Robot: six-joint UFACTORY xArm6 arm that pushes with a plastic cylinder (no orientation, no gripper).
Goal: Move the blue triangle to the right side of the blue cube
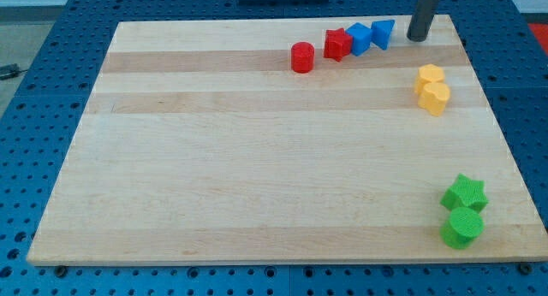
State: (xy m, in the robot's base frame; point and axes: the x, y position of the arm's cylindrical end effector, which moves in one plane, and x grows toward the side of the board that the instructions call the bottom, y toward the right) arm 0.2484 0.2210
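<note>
Item: my tip (pixel 417 38) is resting on the bench (pixel 257 159), grasping nothing, just right of the blue triangle (pixel 383 32), which is touching the blue cube (pixel 359 38) on its left.

A single dark rod descends from the view's top edge at the upper right, its upper length cut off by the frame. The rod stands close to upright, leaning slightly toward the view's left as it drops. My tip (pixel 417 38) rests at the surface of the worktop (pixel 257 159), near its far right corner. No other part of the arm shows in the view.
</note>
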